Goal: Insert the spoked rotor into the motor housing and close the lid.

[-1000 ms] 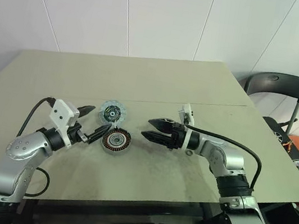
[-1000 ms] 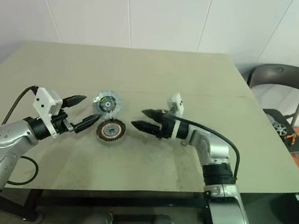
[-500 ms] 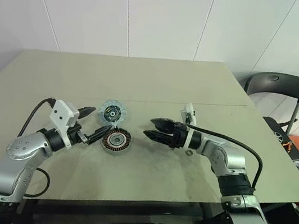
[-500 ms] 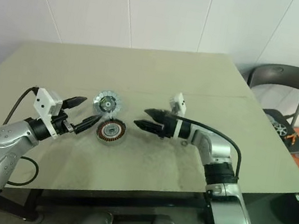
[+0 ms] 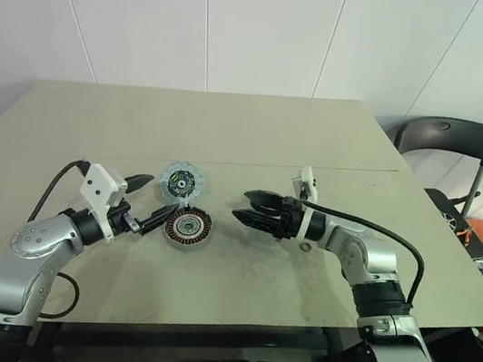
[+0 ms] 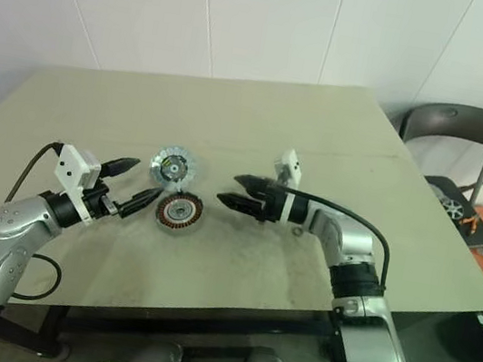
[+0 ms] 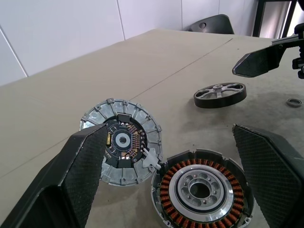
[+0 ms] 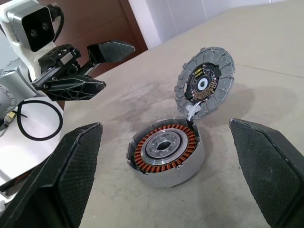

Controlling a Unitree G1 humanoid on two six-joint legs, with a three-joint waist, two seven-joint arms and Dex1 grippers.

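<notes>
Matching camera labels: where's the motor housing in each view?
Left eye view: motor housing left of centre, between left gripper and right gripper.
Right eye view: same spot.
Left wrist view: framed by that gripper's fingers.
Right wrist view: likewise.
Shared landmark: the lid, against the housing's far rim.

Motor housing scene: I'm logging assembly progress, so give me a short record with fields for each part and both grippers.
housing: on the table, open, copper windings showing, nothing inserted
lid: leaning against the housing, circuit face up, joined to its rim by a small hinge tab
rotor: lying flat on the table, apart from the housing, under the right gripper
washer: small ring on the table near the rotor
left gripper: open, empty, beside the housing
right gripper: open, empty, on the housing's other side
progress: rotor not yet picked up
</notes>
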